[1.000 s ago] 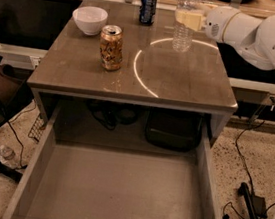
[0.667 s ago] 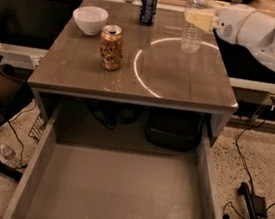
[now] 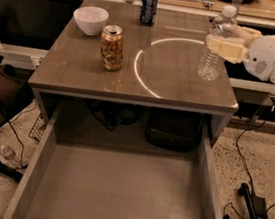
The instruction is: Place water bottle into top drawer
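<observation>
Gripper (image 3: 221,46) at right edge of table (image 3: 131,80), fingers clamped on upright water bottle (image 3: 210,65); thin plastic could slip, or clip the table's front lip dropping toward open top drawer (image 3: 115,199).
</observation>
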`<action>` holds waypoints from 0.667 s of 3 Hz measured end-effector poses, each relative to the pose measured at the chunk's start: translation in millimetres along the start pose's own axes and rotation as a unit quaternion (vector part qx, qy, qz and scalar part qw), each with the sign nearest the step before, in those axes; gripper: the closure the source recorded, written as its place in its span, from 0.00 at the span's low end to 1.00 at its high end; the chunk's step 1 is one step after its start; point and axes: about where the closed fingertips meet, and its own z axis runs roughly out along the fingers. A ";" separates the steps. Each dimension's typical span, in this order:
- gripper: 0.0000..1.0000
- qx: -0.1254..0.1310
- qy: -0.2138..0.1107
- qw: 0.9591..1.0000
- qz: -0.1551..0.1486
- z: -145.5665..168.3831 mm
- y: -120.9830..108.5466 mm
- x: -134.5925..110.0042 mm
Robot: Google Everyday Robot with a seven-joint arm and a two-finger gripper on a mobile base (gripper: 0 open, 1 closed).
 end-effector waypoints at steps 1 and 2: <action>1.00 0.002 0.002 1.000 0.006 -47.3 11.9 -9.6; 1.00 -0.018 0.032 0.999 0.001 -88.9 29.8 -21.2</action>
